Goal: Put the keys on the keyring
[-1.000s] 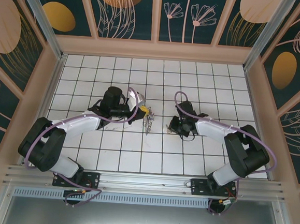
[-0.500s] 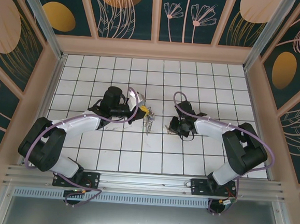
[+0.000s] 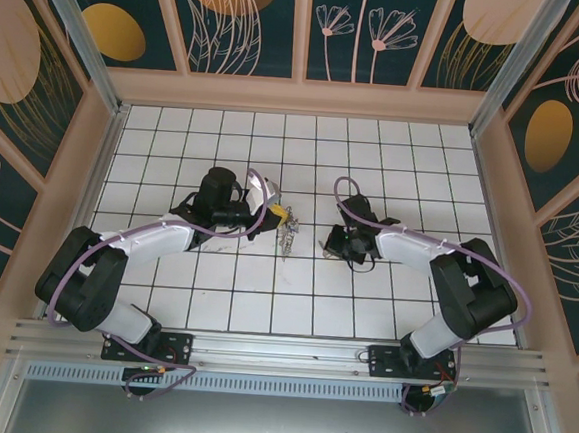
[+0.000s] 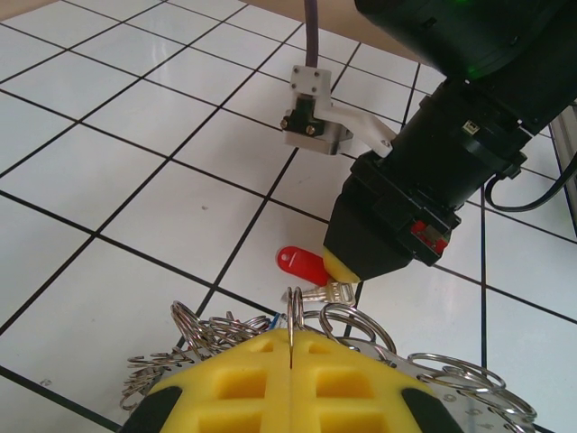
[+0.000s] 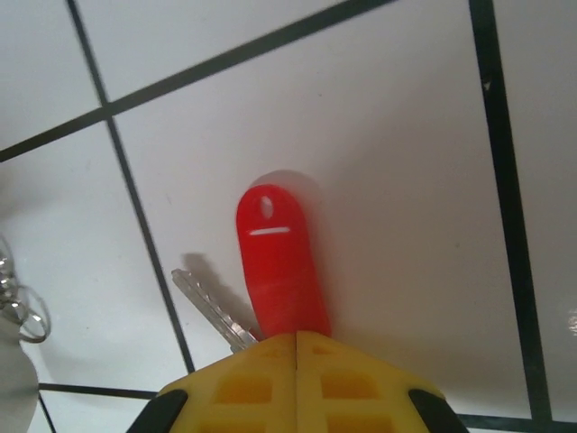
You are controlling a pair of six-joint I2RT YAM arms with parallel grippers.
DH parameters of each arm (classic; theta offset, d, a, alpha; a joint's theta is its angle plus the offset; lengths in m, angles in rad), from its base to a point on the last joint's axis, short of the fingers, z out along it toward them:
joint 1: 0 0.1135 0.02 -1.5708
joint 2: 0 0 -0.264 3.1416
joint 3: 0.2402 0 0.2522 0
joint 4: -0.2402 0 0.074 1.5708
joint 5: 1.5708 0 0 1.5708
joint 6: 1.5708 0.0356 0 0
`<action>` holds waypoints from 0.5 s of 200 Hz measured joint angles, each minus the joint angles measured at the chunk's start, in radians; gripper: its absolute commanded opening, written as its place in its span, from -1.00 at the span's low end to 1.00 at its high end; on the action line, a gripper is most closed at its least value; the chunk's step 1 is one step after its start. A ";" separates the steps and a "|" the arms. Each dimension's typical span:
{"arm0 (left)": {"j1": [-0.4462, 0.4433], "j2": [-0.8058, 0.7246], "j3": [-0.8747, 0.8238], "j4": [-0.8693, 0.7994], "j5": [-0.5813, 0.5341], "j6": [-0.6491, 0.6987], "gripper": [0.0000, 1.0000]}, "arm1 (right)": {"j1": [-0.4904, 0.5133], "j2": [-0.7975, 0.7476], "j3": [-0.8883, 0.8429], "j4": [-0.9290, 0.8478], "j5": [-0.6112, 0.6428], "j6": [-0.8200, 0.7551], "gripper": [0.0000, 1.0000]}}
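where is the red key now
Right wrist view: the red key lies on a tile, pinched by the right gripper, just right of the keyring.

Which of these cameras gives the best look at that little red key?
The right wrist view: the red key sits close up, its head and silvery blade clear, pinched in the right pincer. The left wrist view shows it smaller, under that pincer. From above it is too small to tell.
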 measured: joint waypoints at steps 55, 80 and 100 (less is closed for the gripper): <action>-0.001 0.009 0.003 0.002 0.016 0.013 -1.00 | -0.031 -0.311 -0.093 0.153 -0.031 -0.128 -1.00; -0.010 0.019 0.011 0.003 0.027 0.014 -1.00 | -0.072 -0.443 -0.182 0.295 -0.085 -0.220 -1.00; -0.021 0.026 0.017 0.003 0.030 0.015 -1.00 | -0.079 -0.528 -0.274 0.410 -0.140 -0.327 -1.00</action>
